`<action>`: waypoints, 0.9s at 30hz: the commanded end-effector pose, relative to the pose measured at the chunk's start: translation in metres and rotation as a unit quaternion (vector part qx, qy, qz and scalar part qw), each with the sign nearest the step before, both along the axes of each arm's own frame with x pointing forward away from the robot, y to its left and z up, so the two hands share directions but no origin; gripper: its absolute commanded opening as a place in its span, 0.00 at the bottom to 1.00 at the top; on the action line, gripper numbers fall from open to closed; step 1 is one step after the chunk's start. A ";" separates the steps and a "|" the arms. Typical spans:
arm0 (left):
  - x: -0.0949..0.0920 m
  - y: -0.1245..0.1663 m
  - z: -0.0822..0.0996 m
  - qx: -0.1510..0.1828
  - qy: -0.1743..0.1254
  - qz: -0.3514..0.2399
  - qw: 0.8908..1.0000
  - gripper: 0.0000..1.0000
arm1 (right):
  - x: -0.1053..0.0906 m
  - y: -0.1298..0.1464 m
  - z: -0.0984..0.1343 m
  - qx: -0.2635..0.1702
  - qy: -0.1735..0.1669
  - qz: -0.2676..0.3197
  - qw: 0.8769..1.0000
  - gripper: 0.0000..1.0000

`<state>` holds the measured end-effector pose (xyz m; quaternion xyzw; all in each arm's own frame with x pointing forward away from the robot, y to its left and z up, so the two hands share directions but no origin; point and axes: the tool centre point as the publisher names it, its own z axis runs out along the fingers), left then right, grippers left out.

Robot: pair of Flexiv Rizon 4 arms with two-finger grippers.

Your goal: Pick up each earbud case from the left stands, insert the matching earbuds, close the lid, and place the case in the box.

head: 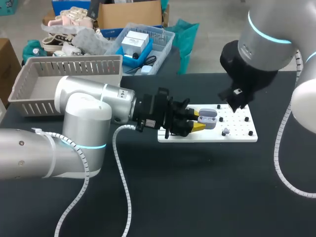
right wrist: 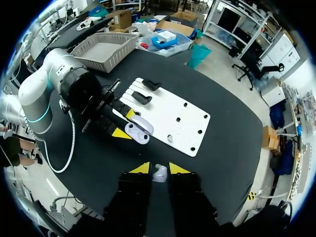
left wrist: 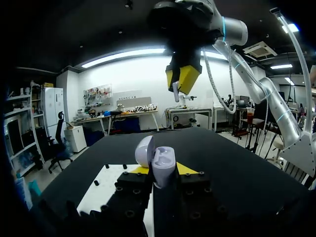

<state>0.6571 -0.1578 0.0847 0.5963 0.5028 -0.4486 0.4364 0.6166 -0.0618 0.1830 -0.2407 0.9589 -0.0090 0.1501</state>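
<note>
The left fingers (head: 197, 120) are clenched on an open, pale grey rounded earbud case (left wrist: 159, 164). One yellow tip presses each side of its base, and the lid is tipped back. Case and fingers hang over the middle of a white flat plate dotted with holes (head: 239, 137). The plate lies on the black counter (head: 197, 197) around its middle, somewhat nearer the far edge. Two black stands (right wrist: 142, 97) sit on the plate's left end, just beside the left fingers. Small black pegs (head: 225, 132) dot the plate's right half. The right fingers (right wrist: 159, 169) pinch a small white earbud (right wrist: 159, 174) between their yellow tips. They are above the plate's right half, apart from the case and higher than it. A grey slotted plastic box (head: 64, 66) stands at the counter's far left corner, behind the left arm.
</note>
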 end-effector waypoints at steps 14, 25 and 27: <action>-0.001 0.000 0.000 0.000 -0.001 0.002 1.000 0.00 | -0.003 0.005 -0.004 0.011 -0.011 0.005 1.000 0.00; -0.001 0.000 0.000 0.000 -0.001 0.002 1.000 0.00 | 0.000 0.019 -0.013 0.023 -0.017 -0.081 0.996 0.00; -0.001 0.000 0.000 0.000 -0.001 0.002 1.000 0.00 | 0.000 0.024 -0.014 0.021 -0.023 -0.110 0.993 0.00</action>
